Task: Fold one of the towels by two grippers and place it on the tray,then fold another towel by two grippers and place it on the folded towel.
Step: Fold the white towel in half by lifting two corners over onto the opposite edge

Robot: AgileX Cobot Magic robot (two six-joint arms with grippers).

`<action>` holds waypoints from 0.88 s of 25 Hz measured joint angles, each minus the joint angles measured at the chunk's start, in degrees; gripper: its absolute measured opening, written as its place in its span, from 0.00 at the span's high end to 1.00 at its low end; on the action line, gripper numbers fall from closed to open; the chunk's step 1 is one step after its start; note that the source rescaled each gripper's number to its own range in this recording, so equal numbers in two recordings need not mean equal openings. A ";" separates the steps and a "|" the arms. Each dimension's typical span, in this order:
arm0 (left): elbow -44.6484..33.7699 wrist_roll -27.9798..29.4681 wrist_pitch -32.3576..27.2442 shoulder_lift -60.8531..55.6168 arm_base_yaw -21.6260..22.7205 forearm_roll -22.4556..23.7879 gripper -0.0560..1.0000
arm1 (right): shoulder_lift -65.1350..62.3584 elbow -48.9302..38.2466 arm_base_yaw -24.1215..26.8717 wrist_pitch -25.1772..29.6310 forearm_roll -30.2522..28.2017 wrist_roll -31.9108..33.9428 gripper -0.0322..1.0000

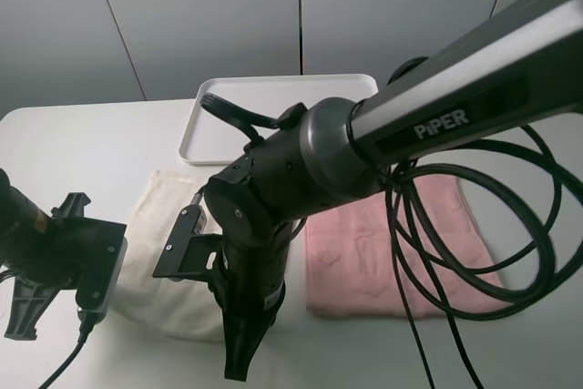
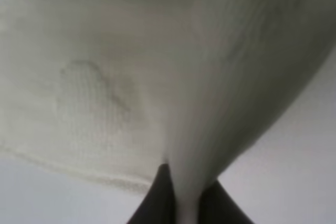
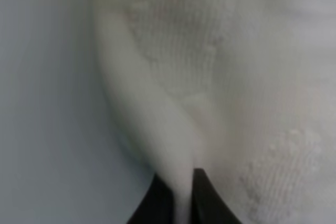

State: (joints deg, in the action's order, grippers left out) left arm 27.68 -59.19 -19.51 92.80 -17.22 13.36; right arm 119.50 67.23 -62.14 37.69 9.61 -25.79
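A cream towel [image 1: 162, 225] lies on the table left of the middle, and a pink towel [image 1: 392, 243] lies flat to its right. A white tray [image 1: 282, 116] sits behind them. My left gripper [image 1: 25, 312] is at the lower left. In the left wrist view it [image 2: 186, 205] is shut on a raised fold of the cream towel [image 2: 105, 93]. My right gripper [image 1: 241, 357] reaches across the middle to the cream towel's near edge. In the right wrist view it [image 3: 181, 200] is shut on a pinched ridge of the cream towel [image 3: 178, 51].
The right arm's thick body [image 1: 301, 170] and its black cables [image 1: 455, 225] hang over the pink towel and hide part of both towels. The white table [image 1: 73, 148] runs back to a grey wall.
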 joint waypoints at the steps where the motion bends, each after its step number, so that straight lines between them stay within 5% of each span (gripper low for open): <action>1: 0.00 0.97 0.00 -0.87 0.00 -0.11 0.93 | -0.95 -0.10 0.00 0.43 -0.10 0.96 0.97; 13: 7.77 16.33 -4.28 -5.33 0.02 -6.26 0.93 | -10.13 -0.10 6.27 2.04 -3.06 19.08 0.97; 22: 10.88 22.66 1.13 -1.15 1.95 -11.60 0.93 | -10.22 -0.10 12.28 -1.77 -3.52 23.77 0.97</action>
State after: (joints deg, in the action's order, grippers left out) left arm 38.56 -36.52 -18.38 91.65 -15.27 1.76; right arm 109.28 67.13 -49.86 35.93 6.09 -2.02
